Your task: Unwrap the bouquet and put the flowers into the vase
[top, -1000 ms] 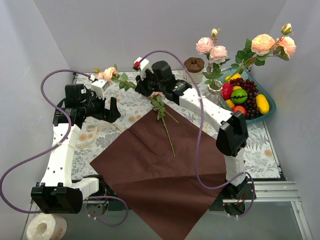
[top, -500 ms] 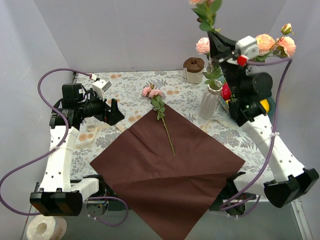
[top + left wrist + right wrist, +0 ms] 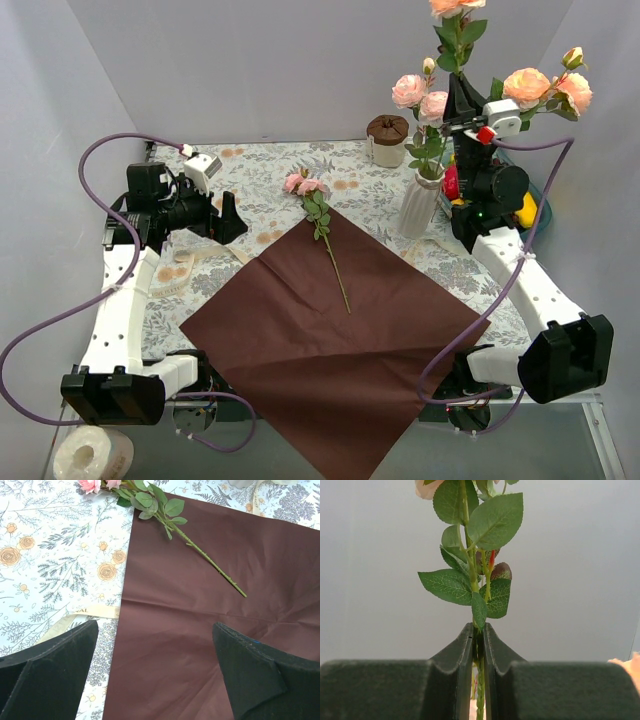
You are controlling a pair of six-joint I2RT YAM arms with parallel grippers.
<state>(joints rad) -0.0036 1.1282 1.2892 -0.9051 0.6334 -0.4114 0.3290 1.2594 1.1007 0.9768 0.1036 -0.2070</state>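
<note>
Where the top view is taken first, the right gripper [image 3: 462,98] is seen raised, its jaws clenched on the stem of a peach rose [image 3: 452,8], whose bloom and leaves stand straight above the jaws. The vase [image 3: 419,205] is found below those jaws and just to their side, with other roses [image 3: 410,90] standing in it; whether the gripped stem's lower end reaches the vase mouth cannot be told. The left gripper [image 3: 228,215] is held well above the table with jaws released and nothing between them. A pink rose [image 3: 303,184] is laid ahead of the left jaws, its stem across the flattened maroon paper [image 3: 330,350]; a cream ribbon [image 3: 185,270] is left beneath the left arm. From the left wrist, both fingers [image 3: 50,675] are seen wide apart, the paper spread between and beyond them, the pink rose well ahead of the jaws, and a ribbon end just past one fingertip. From the right wrist, the two fingers are seen pressed nearly together on the thin green stem, leaves rising directly above the jaw tips, the bloom cut off at the top.
</note>
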